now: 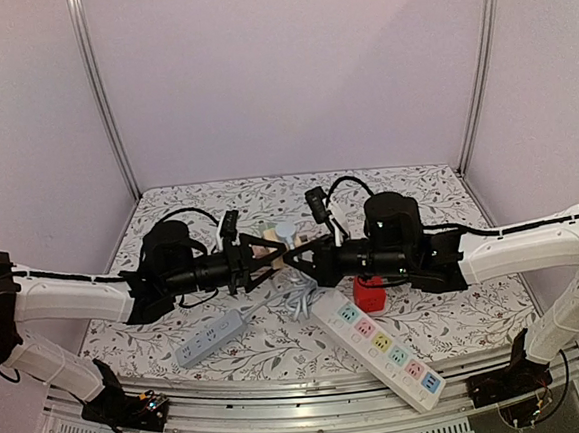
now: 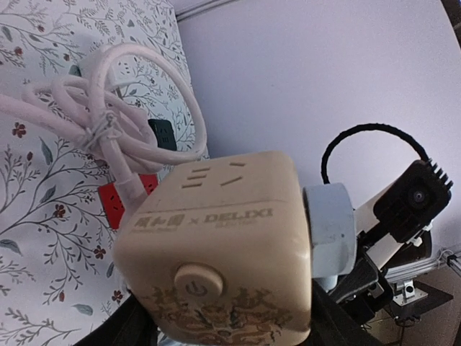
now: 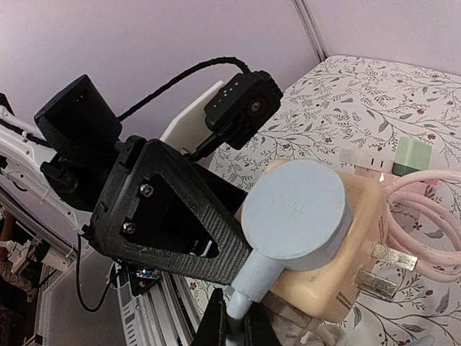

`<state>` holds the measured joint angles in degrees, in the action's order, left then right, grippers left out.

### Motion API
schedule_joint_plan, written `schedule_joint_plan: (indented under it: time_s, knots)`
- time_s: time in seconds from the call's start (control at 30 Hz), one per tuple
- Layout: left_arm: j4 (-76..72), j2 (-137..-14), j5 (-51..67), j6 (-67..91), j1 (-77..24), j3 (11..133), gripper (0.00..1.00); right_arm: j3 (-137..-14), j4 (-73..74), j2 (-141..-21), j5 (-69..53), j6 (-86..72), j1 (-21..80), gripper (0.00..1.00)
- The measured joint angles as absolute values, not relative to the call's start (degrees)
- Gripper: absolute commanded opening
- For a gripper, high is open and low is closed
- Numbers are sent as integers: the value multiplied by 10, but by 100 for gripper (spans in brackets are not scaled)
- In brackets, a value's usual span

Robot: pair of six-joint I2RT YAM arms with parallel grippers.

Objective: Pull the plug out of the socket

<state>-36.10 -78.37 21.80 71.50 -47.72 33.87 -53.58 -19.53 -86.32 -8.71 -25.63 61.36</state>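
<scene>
A beige cube socket [image 1: 265, 246] hangs above the table between the two arms. My left gripper [image 1: 260, 255] is shut on it. In the left wrist view the cube [image 2: 223, 245] fills the space between the dark fingers [image 2: 119, 333]. A round grey-blue plug [image 2: 330, 227] sits flush against its right face. In the right wrist view the plug [image 3: 295, 213] lies flat on the cube [image 3: 353, 277]. Its stem runs down into my right gripper [image 3: 241, 324], which is shut on it. The left gripper's black finger [image 3: 180, 223] presses the cube's far side.
A coiled pale pink cable [image 2: 122, 122] lies on the table. Below the grippers lie a long white power strip [image 1: 385, 344] with coloured sockets, a grey strip [image 1: 211, 338] and a red block [image 1: 369, 292]. Metal frame rails line the near edge.
</scene>
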Motion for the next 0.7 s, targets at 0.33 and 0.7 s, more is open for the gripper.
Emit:
schedule_joint_plan:
  time_s: [0.33, 0.7]
  knots:
    - [-195, -747, 177, 644, -484, 388, 34, -528, -200, -863, -74, -267, 615, 36]
    - [133, -764, 95, 481, -485, 507, 23, -535, -204, -864, -1, -289, 614, 66]
